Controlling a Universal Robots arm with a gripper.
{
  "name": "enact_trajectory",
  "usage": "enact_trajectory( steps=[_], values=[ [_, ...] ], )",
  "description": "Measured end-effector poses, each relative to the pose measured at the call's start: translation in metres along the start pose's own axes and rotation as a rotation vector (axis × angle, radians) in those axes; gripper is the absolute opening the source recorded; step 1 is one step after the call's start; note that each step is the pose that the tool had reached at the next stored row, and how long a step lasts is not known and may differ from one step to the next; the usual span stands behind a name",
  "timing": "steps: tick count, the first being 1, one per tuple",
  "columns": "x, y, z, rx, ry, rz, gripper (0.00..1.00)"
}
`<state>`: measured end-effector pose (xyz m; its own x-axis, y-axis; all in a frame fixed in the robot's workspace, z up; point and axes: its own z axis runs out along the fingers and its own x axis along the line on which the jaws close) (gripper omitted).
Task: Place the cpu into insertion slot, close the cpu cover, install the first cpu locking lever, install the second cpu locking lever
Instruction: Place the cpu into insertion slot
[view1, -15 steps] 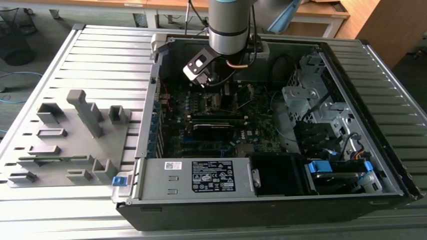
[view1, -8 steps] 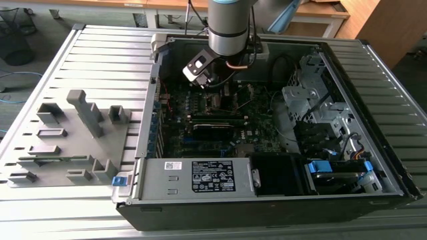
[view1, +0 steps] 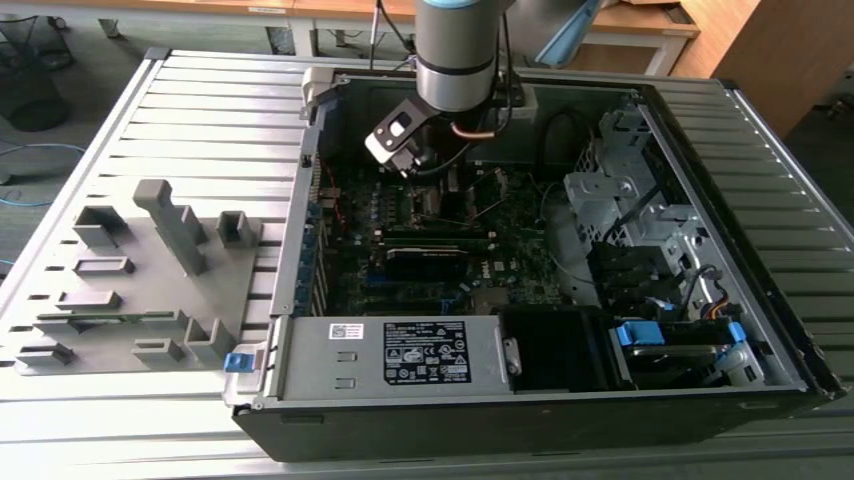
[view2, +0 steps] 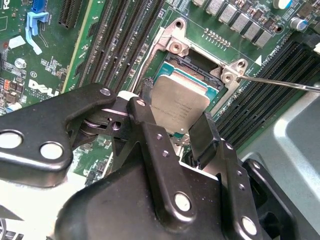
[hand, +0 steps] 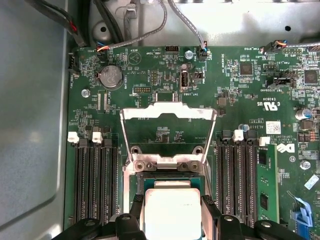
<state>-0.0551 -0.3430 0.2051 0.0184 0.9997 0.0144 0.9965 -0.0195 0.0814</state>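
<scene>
The cpu (view2: 181, 101), a flat square chip with a dull silver top, sits between my gripper's (view2: 173, 109) two black fingers, which press on its opposite edges. It hangs low over the open insertion slot (hand: 167, 176) on the green motherboard and looks slightly tilted in the second wrist view. The cpu cover (hand: 168, 114), a silvery frame with a square window, stands flipped open beyond the slot. One thin locking lever (view2: 280, 84) sticks out beside the socket corner. In the exterior view the gripper (view1: 424, 172) reaches down into the open computer case (view1: 747, 330).
Black memory slots (hand: 92, 180) flank the socket on both sides, and one holds a module (hand: 267, 185). A coin battery (hand: 111, 76) and cables (hand: 142, 31) lie beyond the cover. A power supply (view1: 387, 355) fills the case's front. A grey fixture (view1: 147, 270) stands at the exterior view's left.
</scene>
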Motion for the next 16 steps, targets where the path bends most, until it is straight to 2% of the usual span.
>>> enact_trajectory(
  steps=[4,16],
  values=[
    [-0.0001,-0.0006,0.0025,0.0002,-0.0005,0.000,0.54],
    [0.0006,-0.0020,0.0038,-0.0011,-0.0003,0.000,0.54]
  ],
)
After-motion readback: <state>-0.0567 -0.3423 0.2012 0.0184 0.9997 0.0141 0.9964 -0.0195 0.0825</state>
